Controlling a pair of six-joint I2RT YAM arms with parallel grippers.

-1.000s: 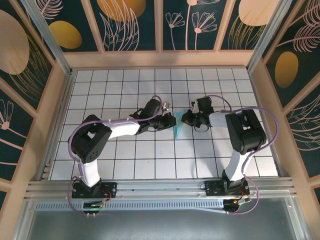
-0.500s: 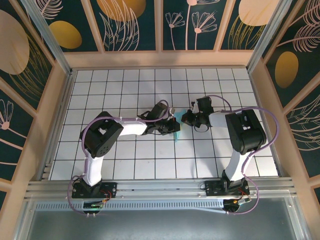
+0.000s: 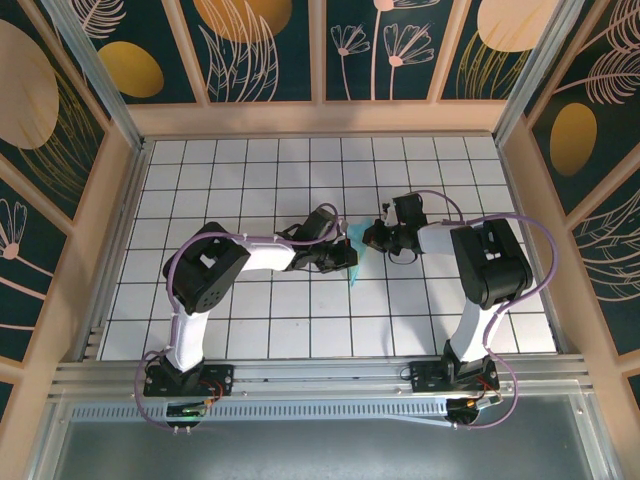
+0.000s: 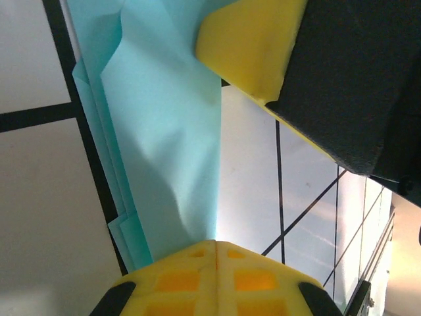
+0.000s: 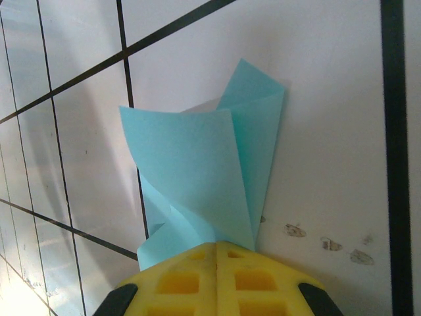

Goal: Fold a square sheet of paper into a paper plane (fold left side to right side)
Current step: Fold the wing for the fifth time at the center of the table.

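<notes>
The turquoise sheet of paper (image 3: 355, 266) lies mid-table, folded lengthwise into a slim, layered paper plane shape. My left gripper (image 3: 346, 256) is shut, its yellow tips (image 4: 216, 243) down on the near end of the paper (image 4: 164, 131), with nothing between the jaws. My right gripper (image 3: 369, 238) is shut too, tips (image 5: 217, 245) set against the paper (image 5: 204, 171), whose loose flaps curl up off the tile. In the left wrist view the right gripper's yellow finger (image 4: 253, 46) rests on the paper's far end. The two grippers sit close together at opposite ends.
White grid tiles (image 3: 300, 170) cover the table floor. Wooden walls (image 3: 118, 190) enclose it on the left, back and right. Small brown scuff marks (image 5: 329, 245) dot the tile beside the paper. An aluminium rail (image 3: 320, 375) runs along the near edge.
The left arm has swung its elbow right and lowered its gripper, bringing it a little nearer along the paper. The right arm has stayed still.
</notes>
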